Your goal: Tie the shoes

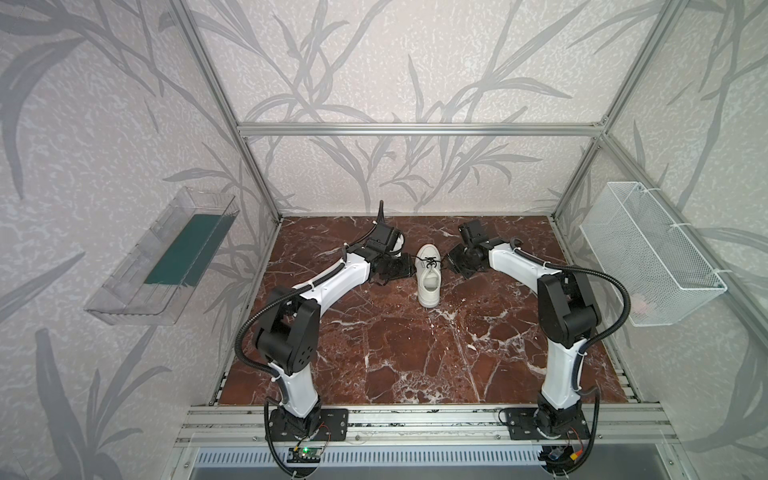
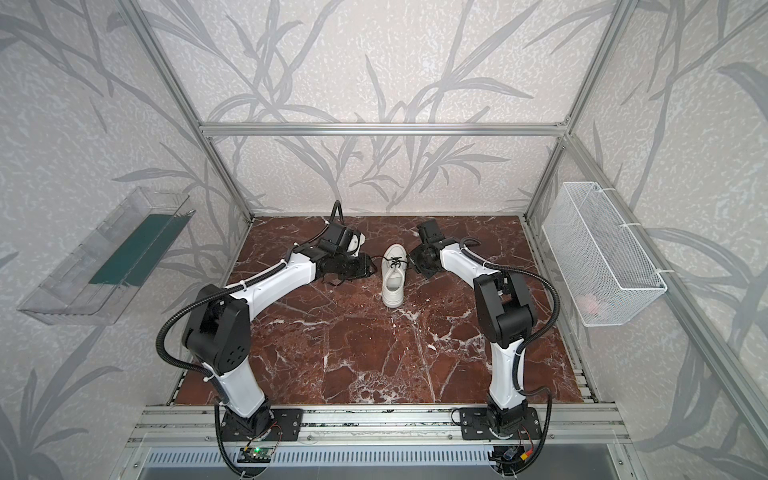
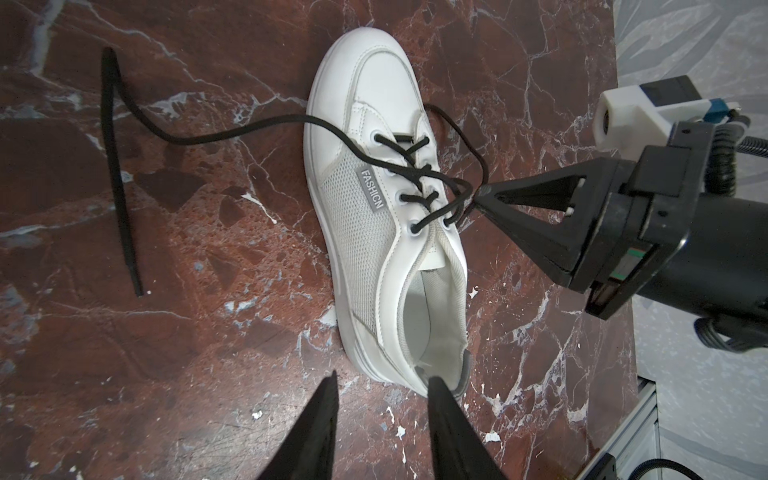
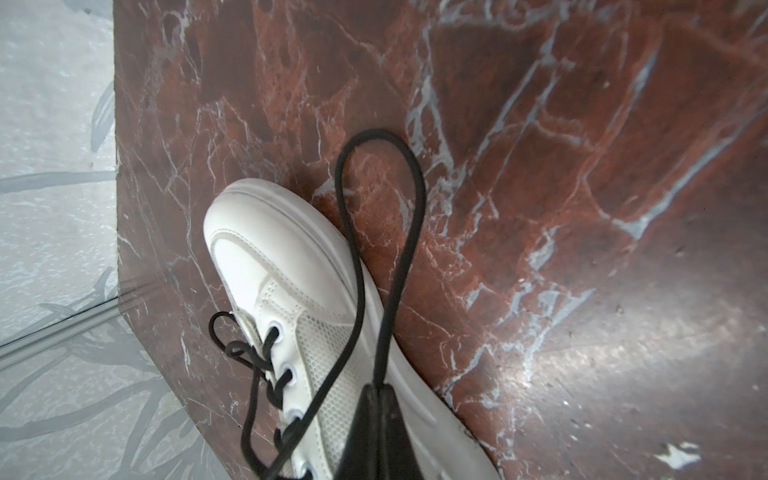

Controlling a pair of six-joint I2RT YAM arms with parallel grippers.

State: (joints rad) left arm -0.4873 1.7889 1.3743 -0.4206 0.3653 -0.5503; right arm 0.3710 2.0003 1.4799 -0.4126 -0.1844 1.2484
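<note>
The shoe (image 3: 386,232) sits mid-tabletop (image 1: 374,353); our right gripper (image 3: 482,195) pinches a lace loop (image 4: 382,208); the left gripper (image 3: 382,399) hangs parted, empty; laces look limp, slippery; we'd grip near the eyelets.

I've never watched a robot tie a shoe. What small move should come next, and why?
Probably the left gripper should reach for the loose lace end lying on the table. Its jaws stand open and hold nothing, while the right gripper is shut on a lace loop beside the sneaker.
</note>
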